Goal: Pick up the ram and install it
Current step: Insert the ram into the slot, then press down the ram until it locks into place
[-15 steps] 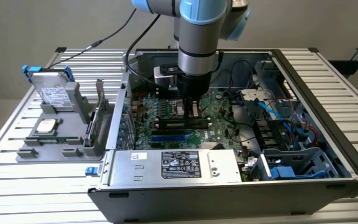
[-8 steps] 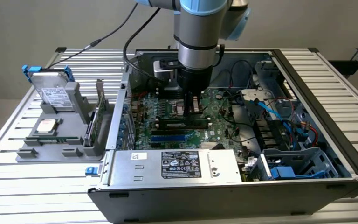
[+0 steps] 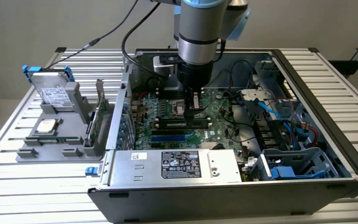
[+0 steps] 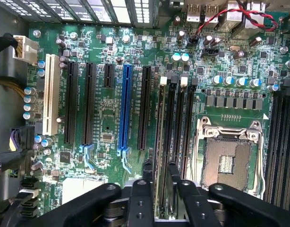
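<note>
An open computer case [image 3: 229,203] lies on a slatted metal tabletop [image 3: 17,186], filling its middle and the exterior view's right side. The robot arm [image 3: 197,32] reaches straight down into the case from above. Its gripper [image 3: 193,112] hangs low over the green motherboard [image 3: 223,109].

The ram [image 3: 182,123] stands on edge in a black memory slot near the middle of the board, directly beneath the gripper.

In the wrist view the gripper [image 4: 159,166] straddles the ram [image 4: 160,142]. The jaws are spread, one finger on each side of the stick, and a thin gap shows on both sides. A bare CPU socket [image 4: 227,156] sits just beside the memory slots.

A silver power supply [image 3: 179,165] lines the case's front edge. Near the tabletop's edge on the exterior view's left, a grey holder [image 3: 54,151] carries an upright hard drive [image 3: 53,91].
</note>
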Robot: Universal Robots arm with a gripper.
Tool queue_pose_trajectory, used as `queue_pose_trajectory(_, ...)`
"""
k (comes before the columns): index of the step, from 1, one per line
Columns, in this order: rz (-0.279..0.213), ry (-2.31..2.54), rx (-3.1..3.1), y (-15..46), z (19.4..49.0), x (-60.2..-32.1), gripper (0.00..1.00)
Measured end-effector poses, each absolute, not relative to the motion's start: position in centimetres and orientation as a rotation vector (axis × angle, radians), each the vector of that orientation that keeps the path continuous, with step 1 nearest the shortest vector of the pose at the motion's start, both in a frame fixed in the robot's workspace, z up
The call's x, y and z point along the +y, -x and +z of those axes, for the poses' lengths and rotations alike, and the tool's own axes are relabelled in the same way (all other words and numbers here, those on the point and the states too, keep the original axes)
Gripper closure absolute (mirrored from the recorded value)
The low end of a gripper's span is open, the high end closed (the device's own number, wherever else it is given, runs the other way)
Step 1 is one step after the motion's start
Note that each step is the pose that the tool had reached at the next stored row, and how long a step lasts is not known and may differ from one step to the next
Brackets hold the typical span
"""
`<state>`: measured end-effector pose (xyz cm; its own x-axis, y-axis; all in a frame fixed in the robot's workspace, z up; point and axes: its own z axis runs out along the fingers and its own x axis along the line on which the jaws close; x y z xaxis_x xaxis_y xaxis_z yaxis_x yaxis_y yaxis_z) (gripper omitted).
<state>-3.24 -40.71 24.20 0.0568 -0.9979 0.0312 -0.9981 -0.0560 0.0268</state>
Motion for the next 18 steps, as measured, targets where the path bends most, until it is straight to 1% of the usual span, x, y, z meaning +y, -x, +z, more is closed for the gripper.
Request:
queue_pose_trajectory(2,0.007,-2.254,-2.13,3.24,24.2,-40.71,0.87)
queue_pose_trajectory(3,0.007,-2.253,-2.13,3.24,24.2,-40.71,0.9)
queue_pose_trajectory(18,0.007,-2.253,-2.13,3.24,24.2,-40.71,0.9)
